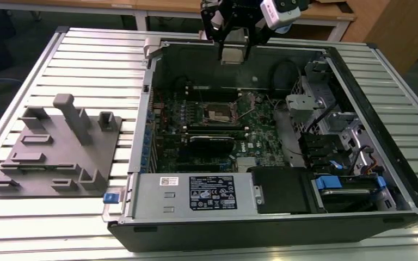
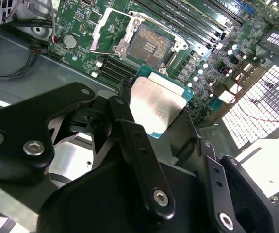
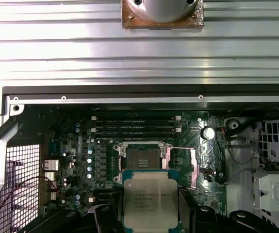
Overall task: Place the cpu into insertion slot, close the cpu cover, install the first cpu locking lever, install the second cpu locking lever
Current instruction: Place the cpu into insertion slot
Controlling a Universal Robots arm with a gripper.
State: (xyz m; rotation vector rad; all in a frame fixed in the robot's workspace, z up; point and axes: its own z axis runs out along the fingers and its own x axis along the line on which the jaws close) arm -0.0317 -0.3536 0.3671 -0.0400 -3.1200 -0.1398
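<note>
Power supply (image 1: 210,192) sits against the case (image 1: 267,235) near wall, out of the way. Mid-board, insertion slot (image 3: 143,159) is bare, cpu cover (image 2: 98,34) tipped open beside it. Farther back, gripper (image 1: 235,50) clamps the cpu (image 3: 150,201) by opposite edges, above the case's far end. Best kept level, square to the socket rim. Open room over the board; cables (image 1: 287,69) crowd the exterior view's right.
</note>
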